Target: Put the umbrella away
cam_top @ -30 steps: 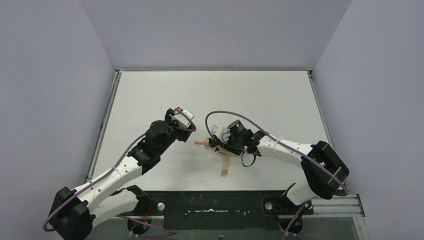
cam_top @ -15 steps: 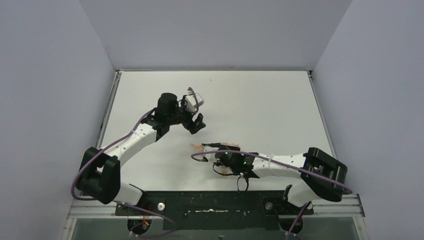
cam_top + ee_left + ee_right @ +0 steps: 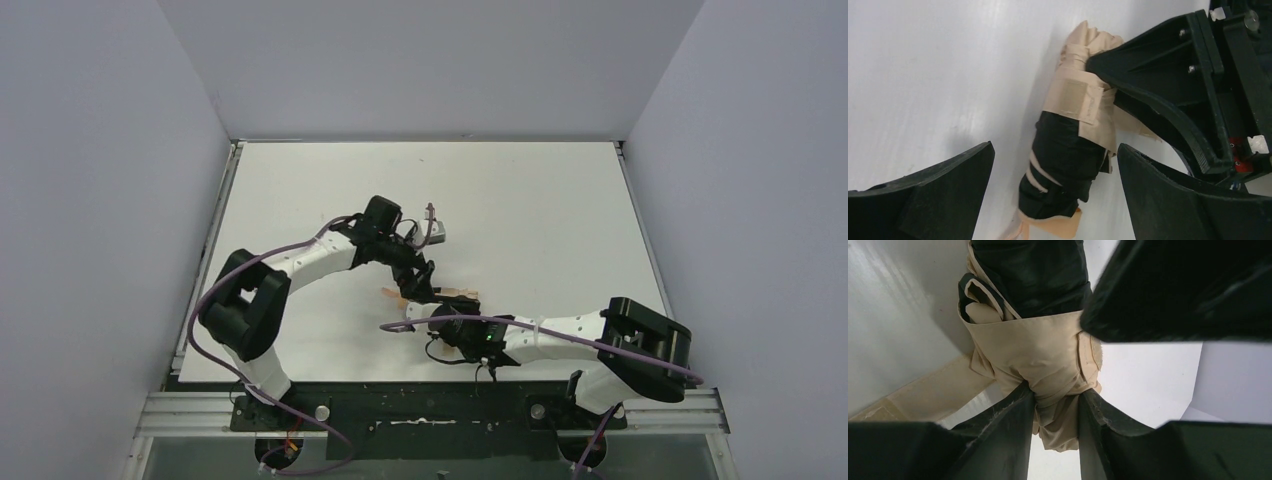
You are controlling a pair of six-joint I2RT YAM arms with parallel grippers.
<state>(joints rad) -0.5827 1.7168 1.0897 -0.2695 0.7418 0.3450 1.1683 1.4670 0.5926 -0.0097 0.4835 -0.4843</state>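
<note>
Nothing readable is showing in any of the three views: no words, numbers, brand marks or signs are appearing legibly, not even on the umbrella (image 3: 1068, 140).

White shells are being worn along the left arm (image 3: 310, 262) and the right arm (image 3: 560, 335), broken up by bulky black joint housings (image 3: 245, 310). A purple cable (image 3: 205, 300) is being run along each arm. A tiny green light (image 3: 487, 337) is being shown near the right wrist. Up close, the left end effector (image 3: 1055, 147) is being seen with broad matte-black wedge fingers (image 3: 923, 200). The right end effector (image 3: 1055, 392) is being displayed in black too, with silver screws (image 3: 1192, 68), white clips (image 3: 1257, 144) and a red part (image 3: 1238, 156).
</note>
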